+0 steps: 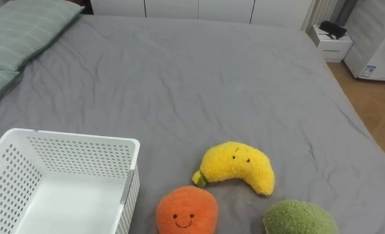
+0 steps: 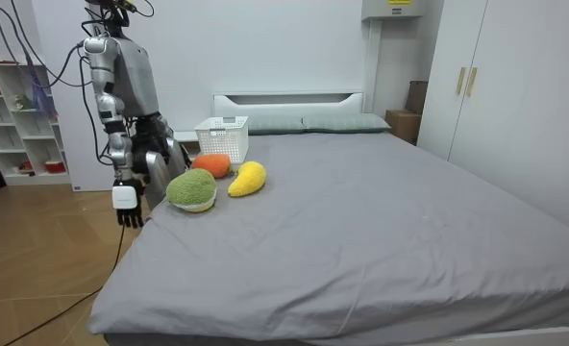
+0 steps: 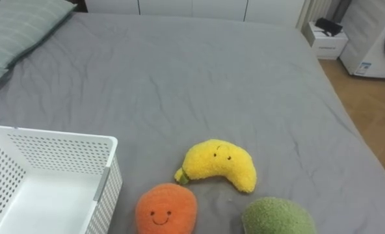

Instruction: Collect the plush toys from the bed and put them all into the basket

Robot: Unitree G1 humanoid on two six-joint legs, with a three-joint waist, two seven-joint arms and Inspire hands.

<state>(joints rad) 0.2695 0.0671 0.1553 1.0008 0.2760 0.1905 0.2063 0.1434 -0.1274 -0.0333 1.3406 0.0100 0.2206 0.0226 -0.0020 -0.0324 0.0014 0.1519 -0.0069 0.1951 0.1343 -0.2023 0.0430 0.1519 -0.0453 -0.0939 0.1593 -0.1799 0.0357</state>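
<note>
Three plush toys lie on the grey bed (image 1: 199, 84) near its edge in front of me. A yellow banana (image 1: 238, 168) with a face lies in the middle. An orange one (image 1: 186, 210) with a smile sits just below and left of it, and a green one (image 1: 300, 218) lies at the lower right. A white perforated basket (image 1: 69, 153) stands empty on the bed at my left, close to the orange toy. In the room view I stand upright at the bedside, my right hand (image 2: 128, 207) hanging open by my side, below the mattress top.
Green striped pillows (image 1: 23, 29) lie at the far left of the bed. Beyond the bed's far side stand a small white box and a white appliance (image 1: 378, 45). A wardrobe (image 2: 496, 106) and a shelf unit (image 2: 15, 125) line the room.
</note>
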